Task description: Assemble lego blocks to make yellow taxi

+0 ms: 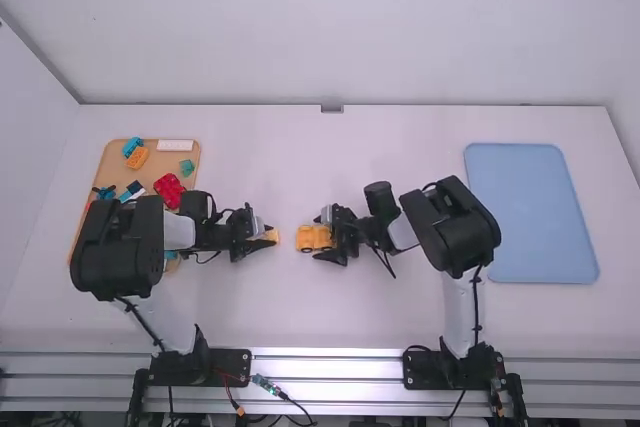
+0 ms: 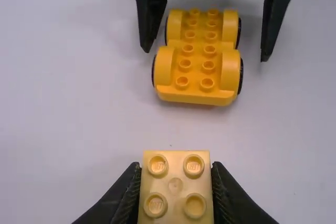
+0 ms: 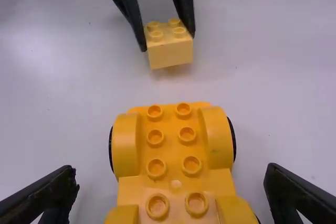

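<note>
Left of the table's middle is my left gripper (image 1: 265,237), shut on a pale yellow block (image 1: 272,235). In the left wrist view the left gripper (image 2: 176,198) pinches this four-stud block (image 2: 175,182) from both sides. To its right a yellow-orange wheeled base (image 1: 313,238) stands upright on the table, a small gap apart from the block. My right gripper (image 1: 328,237) is around the base's right part; in the right wrist view the right gripper (image 3: 170,192) stands open, its fingers clear of the base (image 3: 173,150) on both sides. The base's top studs are bare.
On the left, a tan tray (image 1: 150,162) holds several blocks, including a red one (image 1: 170,190), a white one (image 1: 175,145) and blue ones, partly beneath the left arm. A blue tray (image 1: 532,212) lies at the right, beyond the right arm.
</note>
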{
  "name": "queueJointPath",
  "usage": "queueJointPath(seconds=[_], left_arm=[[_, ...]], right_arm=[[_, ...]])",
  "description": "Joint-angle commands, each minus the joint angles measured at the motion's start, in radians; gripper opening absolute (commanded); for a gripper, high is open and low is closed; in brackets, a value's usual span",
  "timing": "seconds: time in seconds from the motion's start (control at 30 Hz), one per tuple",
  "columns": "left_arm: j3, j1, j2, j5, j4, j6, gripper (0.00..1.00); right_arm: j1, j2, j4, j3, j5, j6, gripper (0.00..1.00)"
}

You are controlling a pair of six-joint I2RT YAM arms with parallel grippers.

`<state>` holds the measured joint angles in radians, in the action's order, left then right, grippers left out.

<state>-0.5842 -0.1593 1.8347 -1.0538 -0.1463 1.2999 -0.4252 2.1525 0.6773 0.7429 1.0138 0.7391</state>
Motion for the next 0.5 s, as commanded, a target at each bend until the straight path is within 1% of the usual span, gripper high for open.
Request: queueJointPath(seconds=[0.0,0.2,0.23,0.3,0.37,0.43,0.47], left_arm=[[0.006,0.019,-0.054,-0.02,0.0,-0.085,0.02],[0.006,0.091,-0.129,-0.027,0.007,-0.085,0.02],[0.006,0.113,-0.146,-0.027,0.003,-0.102,0.02],[0.006,0.128,-0.154,-0.027,-0.012,-0.127,0.02],[0.006,0.166,-0.156,0.003,-0.065,-0.193,0.02],[0.006,0.195,-0.156,0.052,-0.084,-0.229,0.02],[0.006,0.201,-0.156,0.06,-0.089,-0.235,0.02]], right_arm=[[0.002,0.017,-0.002,0.01,0.01,0.005,0.93],[0.001,0.017,-0.002,0.011,0.006,0.015,0.89],[-0.001,0.017,-0.002,0.009,0.006,0.033,0.85],[-0.002,0.017,-0.002,0.009,0.003,0.034,0.84],[0.0,0.017,-0.002,0.009,-0.031,0.03,0.72],[0.0,0.017,-0.005,0.009,-0.043,0.031,0.68],[0.0,0.017,-0.005,0.009,-0.044,0.031,0.67]])
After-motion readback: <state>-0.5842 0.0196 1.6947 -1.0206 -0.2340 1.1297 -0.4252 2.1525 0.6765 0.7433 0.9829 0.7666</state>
